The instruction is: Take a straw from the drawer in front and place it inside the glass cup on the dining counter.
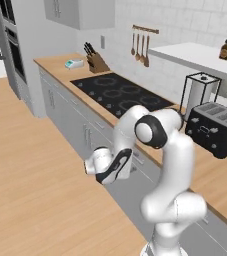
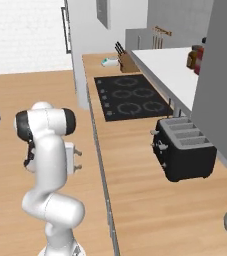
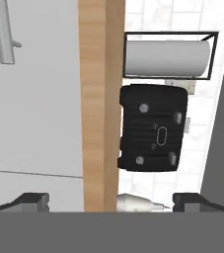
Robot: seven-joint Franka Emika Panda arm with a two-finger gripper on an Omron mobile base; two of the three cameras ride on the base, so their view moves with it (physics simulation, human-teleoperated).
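Fingers (image 3: 111, 203) spread wide, empty, facing cabinet front. Drawer (image 3: 32, 99) shut, handle (image 3: 4, 32) off to one side; straw presumably inside. We should centre on handle, square up, then close.

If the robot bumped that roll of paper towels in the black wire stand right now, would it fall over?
Probably it could tip: the white paper towel roll stands tall and narrow in its thin black wire stand. It looks light, being only paper, so a push might slide it along the wooden counter. The black toaster close beside it might stop a fall that way.
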